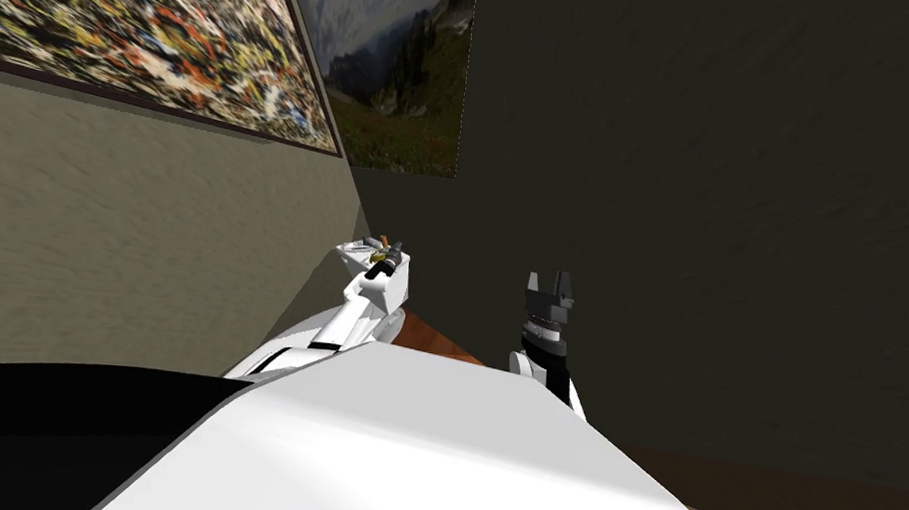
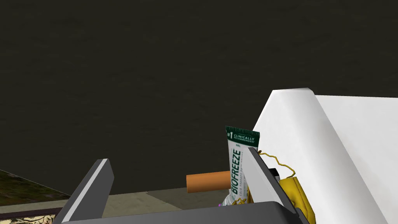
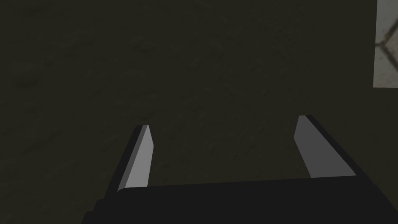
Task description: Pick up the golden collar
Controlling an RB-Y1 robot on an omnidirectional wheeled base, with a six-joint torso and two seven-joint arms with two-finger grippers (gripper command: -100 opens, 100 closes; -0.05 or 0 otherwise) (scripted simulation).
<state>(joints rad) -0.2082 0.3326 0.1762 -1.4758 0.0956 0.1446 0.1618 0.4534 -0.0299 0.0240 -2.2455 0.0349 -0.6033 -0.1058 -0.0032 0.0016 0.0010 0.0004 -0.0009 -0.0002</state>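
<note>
The golden collar is a yellow band with a thin gold chain, lying against a white surface. In the left wrist view it sits just outside one finger of my left gripper, not between the two. That gripper is open, with a white and green Biofreeze tube just inside the same finger. In the head view the left gripper reaches over a small white stand by the wall corner, where a speck of gold, the collar, shows. My right gripper is raised and open.
An orange cylinder lies across behind the tube. A dark wall stands close behind the stand. Two pictures, one speckled and one a landscape, hang near the corner. A brown strip shows below the stand.
</note>
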